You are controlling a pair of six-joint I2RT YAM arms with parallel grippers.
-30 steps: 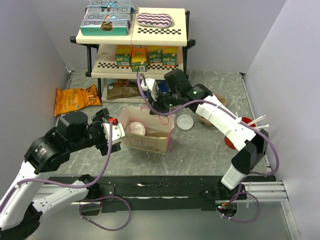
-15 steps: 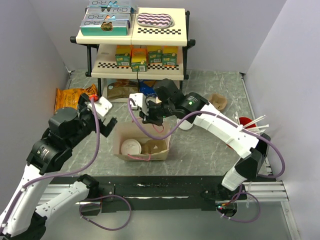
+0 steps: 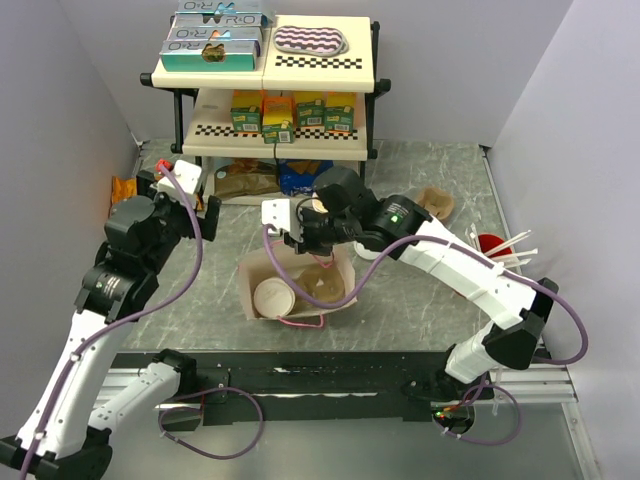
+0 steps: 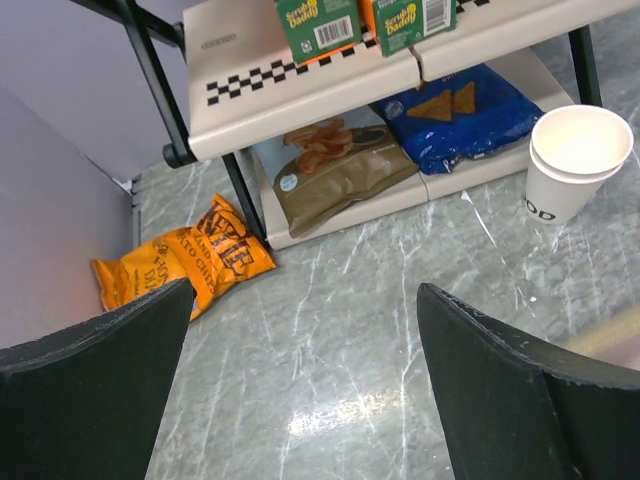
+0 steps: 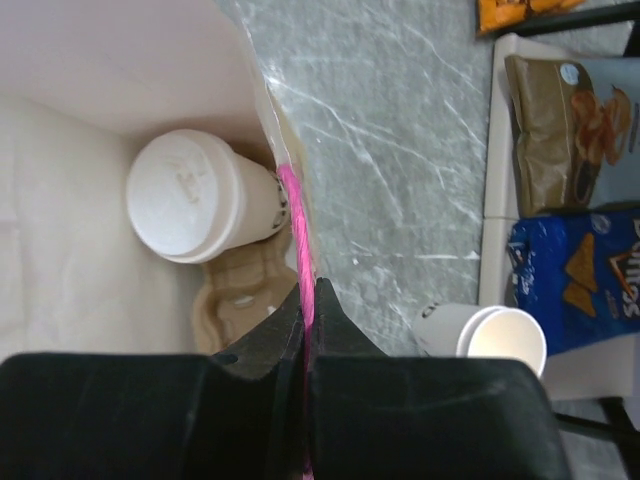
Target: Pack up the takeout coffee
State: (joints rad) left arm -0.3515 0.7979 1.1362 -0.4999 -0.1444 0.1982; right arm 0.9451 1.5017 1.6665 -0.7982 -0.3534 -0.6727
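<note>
The takeout coffee (image 3: pixel 272 297), a cream paper cup with a white lid, stands inside the open pale paper bag (image 3: pixel 345 290), beside a brown cardboard cup carrier (image 3: pixel 322 283). In the right wrist view the coffee (image 5: pixel 195 195) is in the bag's corner, next to the carrier (image 5: pixel 235 300). My right gripper (image 5: pixel 308 290) is shut on the bag's pink handle (image 5: pixel 294 225), above the bag's back rim (image 3: pixel 303 238). My left gripper (image 3: pixel 180 185) is open and empty, up and to the left of the bag; it shows bare floor between its fingers (image 4: pixel 520 400).
A stack of lidless cream cups (image 4: pixel 575 160) stands by the shelf rack (image 3: pixel 270 75), also in the right wrist view (image 5: pixel 490 338). An orange chip bag (image 4: pixel 190 260) lies left of the rack, brown (image 4: pixel 335 170) and blue (image 4: pixel 460 110) bags under it. A red cup with straws (image 3: pixel 490 245) stands right.
My left gripper has moved away from the bag's left side and pulled up and back to the left. My right gripper has drawn the bag by its handle slightly forward.
</note>
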